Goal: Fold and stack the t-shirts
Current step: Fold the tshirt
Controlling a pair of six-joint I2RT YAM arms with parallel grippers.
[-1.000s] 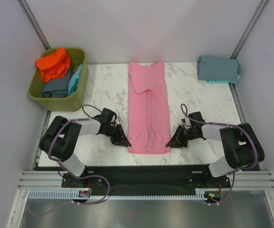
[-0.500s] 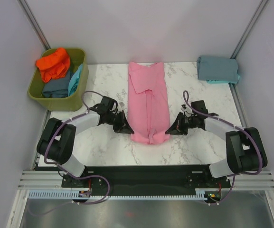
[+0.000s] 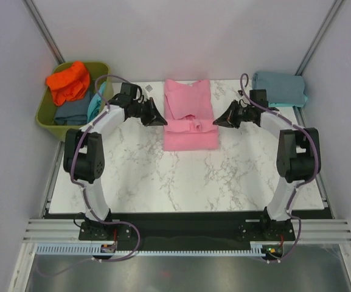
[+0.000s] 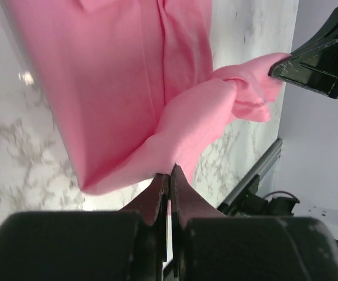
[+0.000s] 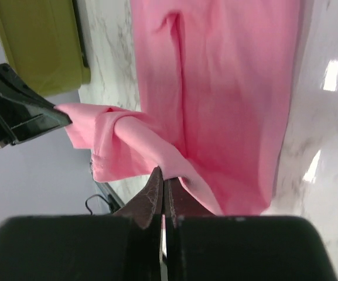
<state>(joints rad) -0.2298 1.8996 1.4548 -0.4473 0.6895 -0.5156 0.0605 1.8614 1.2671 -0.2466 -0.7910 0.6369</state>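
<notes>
Pink tee hem now farther back (olive tub with orange tee)

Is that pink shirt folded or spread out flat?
Half-folded: pink t-shirt doubled over itself, hem pinched by left gripper and right gripper.

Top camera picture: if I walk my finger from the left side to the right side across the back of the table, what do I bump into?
Olive-green tub → left end effector → pink t-shirt → right end effector → folded grey-blue t-shirt.
</notes>
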